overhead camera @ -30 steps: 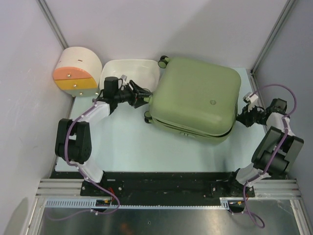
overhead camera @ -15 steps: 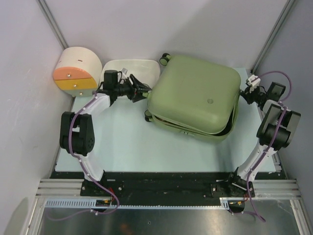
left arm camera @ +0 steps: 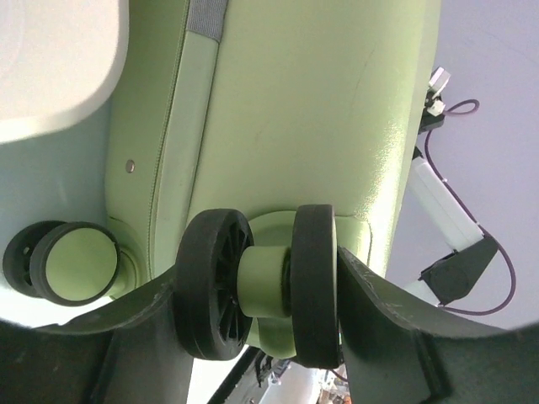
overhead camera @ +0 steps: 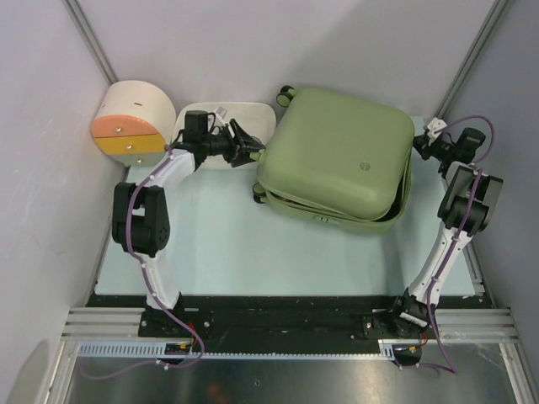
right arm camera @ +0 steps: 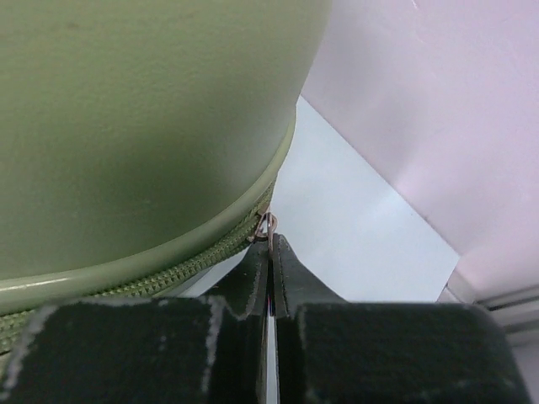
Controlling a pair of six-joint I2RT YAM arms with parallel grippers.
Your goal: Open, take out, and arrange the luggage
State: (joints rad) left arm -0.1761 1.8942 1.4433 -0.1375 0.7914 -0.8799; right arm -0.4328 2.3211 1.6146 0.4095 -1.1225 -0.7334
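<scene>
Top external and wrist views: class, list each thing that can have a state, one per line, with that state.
luggage, lying flat, seam gaping at its near right corner
right claw, shut on zip pull
left claw, shut on twin caster wheel
drawer box, drawers shut

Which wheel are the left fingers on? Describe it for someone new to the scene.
Find the olive-green luggage, the biggest thing on the table, and go to its end beside the white tub. The wheel is a black twin caster with a green hub, between the left fingers. Its neighbour sits lower, nearer the table, with nothing around it.
</scene>
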